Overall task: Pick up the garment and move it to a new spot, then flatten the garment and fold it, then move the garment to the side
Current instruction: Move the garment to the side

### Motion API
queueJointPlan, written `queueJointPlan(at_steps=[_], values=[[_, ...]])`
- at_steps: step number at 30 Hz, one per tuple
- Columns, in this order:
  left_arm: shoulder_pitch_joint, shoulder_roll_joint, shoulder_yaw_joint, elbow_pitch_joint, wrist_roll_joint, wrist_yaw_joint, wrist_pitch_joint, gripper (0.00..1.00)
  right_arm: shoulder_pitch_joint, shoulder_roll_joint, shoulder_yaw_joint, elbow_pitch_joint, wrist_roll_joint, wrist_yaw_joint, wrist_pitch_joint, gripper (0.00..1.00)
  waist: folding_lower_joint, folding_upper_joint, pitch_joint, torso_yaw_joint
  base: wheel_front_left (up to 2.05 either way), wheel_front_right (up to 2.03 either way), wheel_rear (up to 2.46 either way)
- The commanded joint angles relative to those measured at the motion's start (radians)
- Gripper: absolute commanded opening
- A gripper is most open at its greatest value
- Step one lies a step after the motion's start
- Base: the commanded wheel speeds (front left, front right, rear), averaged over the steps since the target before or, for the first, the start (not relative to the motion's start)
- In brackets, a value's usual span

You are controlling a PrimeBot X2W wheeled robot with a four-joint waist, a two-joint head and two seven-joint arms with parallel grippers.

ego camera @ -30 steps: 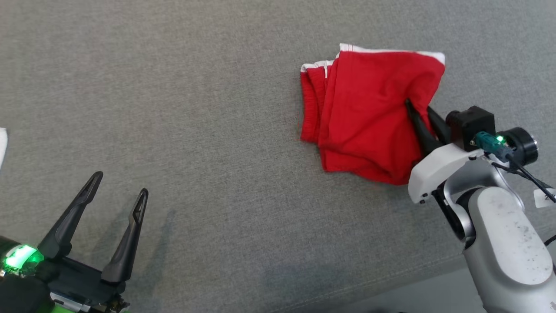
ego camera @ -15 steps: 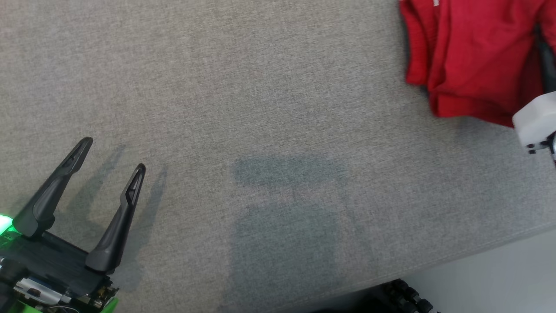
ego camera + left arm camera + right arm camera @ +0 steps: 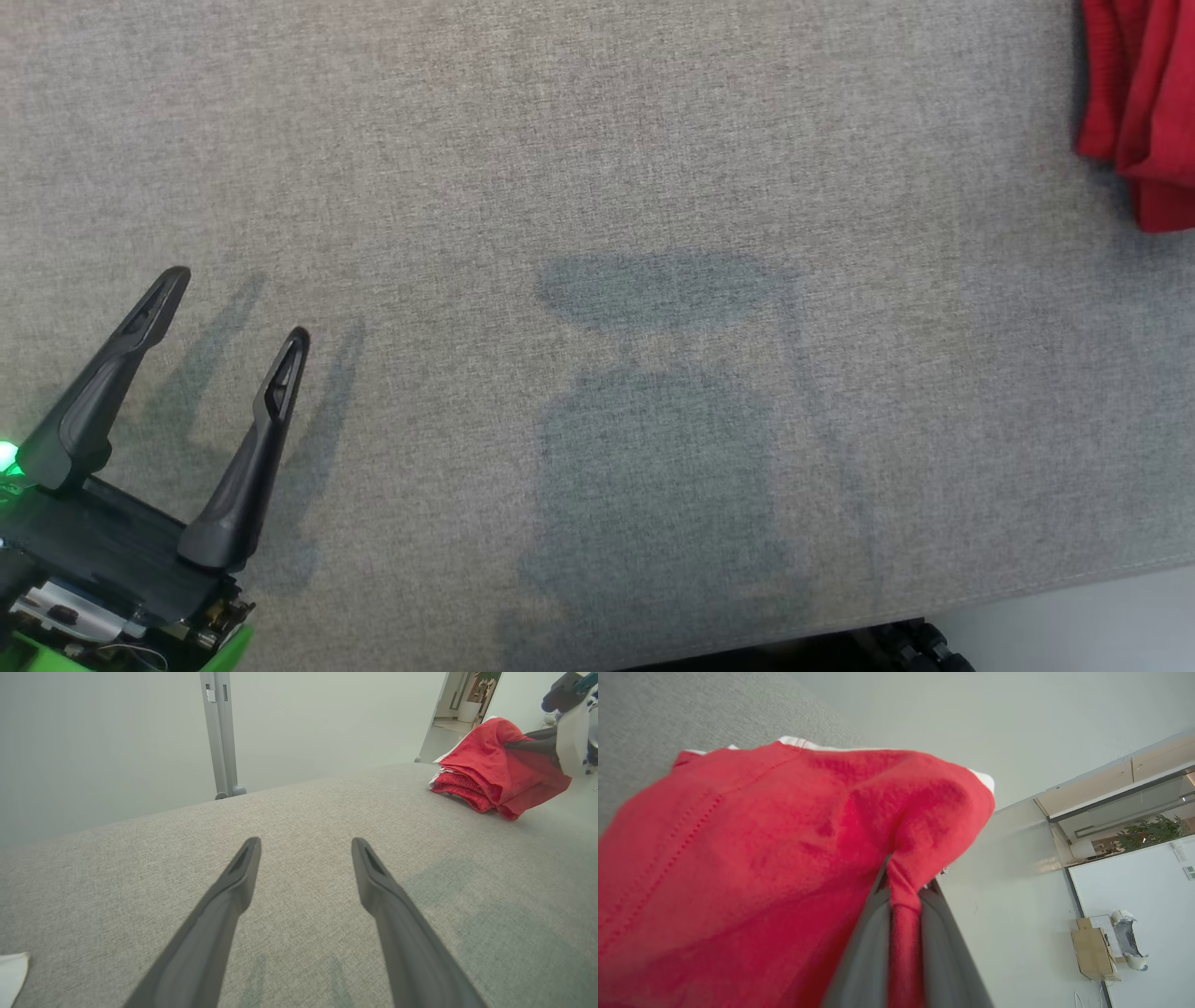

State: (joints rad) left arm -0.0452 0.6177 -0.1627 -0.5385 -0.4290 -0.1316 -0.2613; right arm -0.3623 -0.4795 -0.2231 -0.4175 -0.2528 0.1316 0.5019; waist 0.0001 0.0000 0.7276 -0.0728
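Observation:
The garment (image 3: 1144, 112) is red with white trim, folded into a bundle, at the upper right edge of the head view. In the left wrist view the garment (image 3: 490, 772) rests on the far right of the grey surface, and my right gripper (image 3: 518, 739) pinches its raised top fold. The right wrist view has my right gripper (image 3: 908, 877) shut on a fold of the garment (image 3: 761, 858). My left gripper (image 3: 238, 305) hovers at the lower left, far from the cloth, and is open with nothing between its fingers (image 3: 233, 891).
The grey fabric surface (image 3: 597, 187) ends at a front edge with pale floor (image 3: 1074, 625) beyond it at the lower right. The robot's shadow falls mid-surface. A white scrap (image 3: 11, 973) lies near my left gripper. A metal post (image 3: 219, 732) stands behind the surface.
My right gripper has carried the garment to the right edge of the picture and the right arm has gone out of view. The left gripper stays open.

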Motion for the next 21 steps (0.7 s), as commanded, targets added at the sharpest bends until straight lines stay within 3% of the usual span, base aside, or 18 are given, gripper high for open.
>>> queueJointPlan(at_steps=[1,2,3,4,11,17,21], values=[[-0.019,0.001,-0.004,0.002,-0.001,0.001,-0.003,1.0,0.004,0.023,-0.02,-0.003,0.001,-0.002,0.0,0.09,-0.0001,0.0,0.005,0.009,0.0,0.0,0.0],[-0.021,0.0,-0.007,0.003,-0.002,0.001,-0.003,1.0,0.001,0.036,-0.028,0.002,-0.003,-0.002,-0.008,0.37,-0.0001,0.0,0.005,0.012,0.0,0.0,0.0],[-0.024,-0.001,-0.01,0.004,-0.003,0.001,-0.003,1.0,0.005,0.044,-0.033,0.01,-0.013,-0.002,-0.017,0.83,-0.0001,0.0,0.004,0.014,0.0,0.0,0.0],[-0.027,-0.002,-0.012,0.005,-0.004,0.001,-0.003,1.0,0.005,0.055,-0.04,0.016,-0.025,-0.002,-0.03,1.0,-0.0001,0.0,0.002,0.016,0.0,0.0,0.0],[-0.017,-0.013,-0.014,0.025,-0.007,0.001,-0.003,1.0,-0.028,0.14,-0.084,0.071,-0.161,-0.002,-0.143,1.0,-0.0001,0.0,-0.035,0.02,0.0,0.0,0.0],[0.009,-0.041,-0.013,0.058,-0.006,0.001,-0.003,1.0,-0.076,0.31,-0.044,0.095,-0.215,-0.002,-0.332,1.0,-0.0001,0.0,-0.113,0.021,0.0,0.0,0.0],[0.031,-0.071,-0.016,0.092,0.003,0.001,-0.003,1.0,-0.069,0.403,0.02,0.146,-0.161,-0.002,-0.48,1.0,-0.0001,0.0,-0.185,0.023,0.0,0.0,0.0]])
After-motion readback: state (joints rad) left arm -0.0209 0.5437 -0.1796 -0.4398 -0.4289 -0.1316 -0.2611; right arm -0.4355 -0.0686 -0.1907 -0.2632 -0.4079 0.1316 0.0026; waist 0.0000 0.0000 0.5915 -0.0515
